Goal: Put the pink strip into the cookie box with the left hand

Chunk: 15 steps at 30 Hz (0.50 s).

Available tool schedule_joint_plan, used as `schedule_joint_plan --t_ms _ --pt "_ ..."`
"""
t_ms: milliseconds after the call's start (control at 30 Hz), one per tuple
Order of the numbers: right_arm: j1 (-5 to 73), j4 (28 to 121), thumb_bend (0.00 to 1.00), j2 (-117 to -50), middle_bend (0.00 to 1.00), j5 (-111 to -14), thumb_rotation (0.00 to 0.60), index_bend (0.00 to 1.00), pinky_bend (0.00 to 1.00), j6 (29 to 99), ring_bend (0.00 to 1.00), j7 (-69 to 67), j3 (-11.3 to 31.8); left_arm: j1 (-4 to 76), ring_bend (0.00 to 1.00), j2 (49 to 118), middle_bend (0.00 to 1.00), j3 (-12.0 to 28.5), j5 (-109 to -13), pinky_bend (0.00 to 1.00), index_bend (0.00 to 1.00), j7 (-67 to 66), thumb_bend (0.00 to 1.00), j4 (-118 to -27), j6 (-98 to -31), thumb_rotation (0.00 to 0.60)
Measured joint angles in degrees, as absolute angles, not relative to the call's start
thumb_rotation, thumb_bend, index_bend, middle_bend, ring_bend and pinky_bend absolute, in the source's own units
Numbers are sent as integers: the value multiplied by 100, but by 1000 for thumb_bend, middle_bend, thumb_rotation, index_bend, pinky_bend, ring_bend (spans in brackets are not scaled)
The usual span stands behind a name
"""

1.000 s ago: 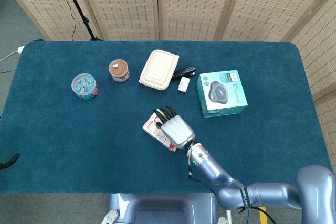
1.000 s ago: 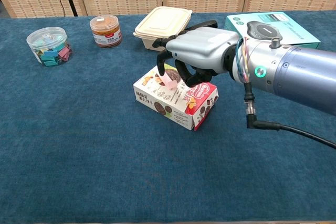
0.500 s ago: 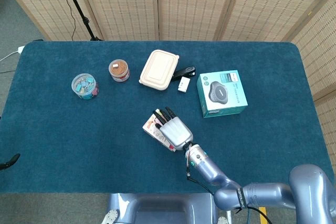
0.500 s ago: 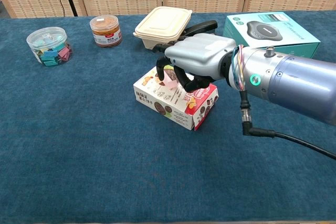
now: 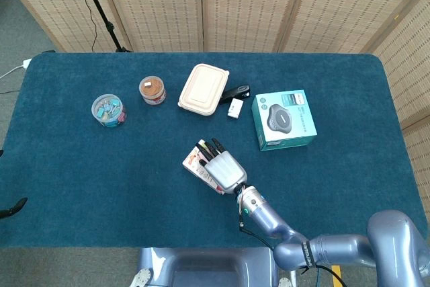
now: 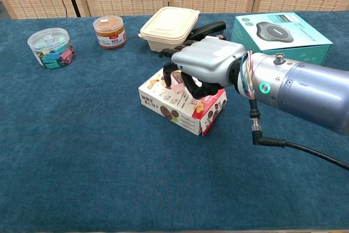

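The cookie box (image 6: 180,106) lies flat on the blue table; the head view shows it as the cookie box (image 5: 195,161) near the middle front. My right hand (image 6: 210,63) hovers low over the box's top, fingers curled, pinching the small pink strip (image 6: 177,79) against the box's upper face. From above, the right hand (image 5: 224,168) covers most of the box and hides the strip. Whether the box is open where the strip sits cannot be told. A dark sliver (image 5: 11,207) at the left edge may be my left hand; its state is unclear.
A cream lunch box (image 6: 168,24), a black stapler (image 6: 206,27) and a teal product box (image 6: 282,33) stand behind the hand. A brown-lidded jar (image 6: 109,31) and a tub of clips (image 6: 50,47) are at the far left. Bare cloth lies in front.
My right hand has sunk a little lower over the cookie box, the pink strip staying at about the same place. Nothing else moved.
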State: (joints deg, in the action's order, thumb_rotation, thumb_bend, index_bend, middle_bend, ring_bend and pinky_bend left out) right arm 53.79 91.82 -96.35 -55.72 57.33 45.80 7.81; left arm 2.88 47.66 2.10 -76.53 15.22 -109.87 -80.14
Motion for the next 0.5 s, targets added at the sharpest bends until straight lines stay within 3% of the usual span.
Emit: schedule_joint_plan --t_ms 500 --pt "5216 9211 1000 -9507 0 -5825 600 338 0 5858 0 4426 567 282 0 4785 0 231 -7639 0 0 1404 206 -11035 -7972 600"
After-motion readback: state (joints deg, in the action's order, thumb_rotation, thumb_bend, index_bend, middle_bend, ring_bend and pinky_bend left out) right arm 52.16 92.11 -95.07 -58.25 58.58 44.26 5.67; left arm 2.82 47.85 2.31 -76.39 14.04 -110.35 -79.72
